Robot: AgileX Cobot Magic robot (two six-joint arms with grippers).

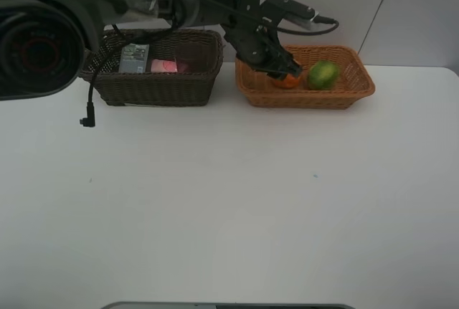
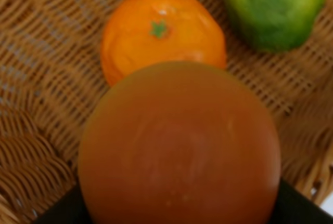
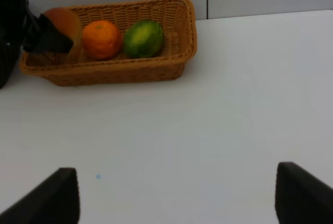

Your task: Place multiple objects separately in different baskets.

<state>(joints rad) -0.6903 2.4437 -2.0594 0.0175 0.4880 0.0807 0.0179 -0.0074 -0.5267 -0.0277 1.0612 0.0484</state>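
My left gripper (image 1: 281,72) reaches across into the orange-tan basket (image 1: 351,90) and is shut on the red-orange peach-like fruit (image 2: 179,146), low at the basket's left end. In the right wrist view the peach (image 3: 65,21) shows between the black fingers. The orange tangerine (image 2: 161,31) lies just beyond it, and the green round fruit (image 1: 323,74) lies to its right. My right gripper (image 3: 177,198) is open and empty over the bare table, in front of the basket (image 3: 171,63). The dark brown basket (image 1: 154,90) holds a flat dark-green bottle (image 1: 134,58) and pink items (image 1: 165,66).
A black cable (image 1: 89,108) hangs from the left arm in front of the dark basket's left end. The white table (image 1: 229,201) spreads in front of both baskets. A wall stands right behind them.
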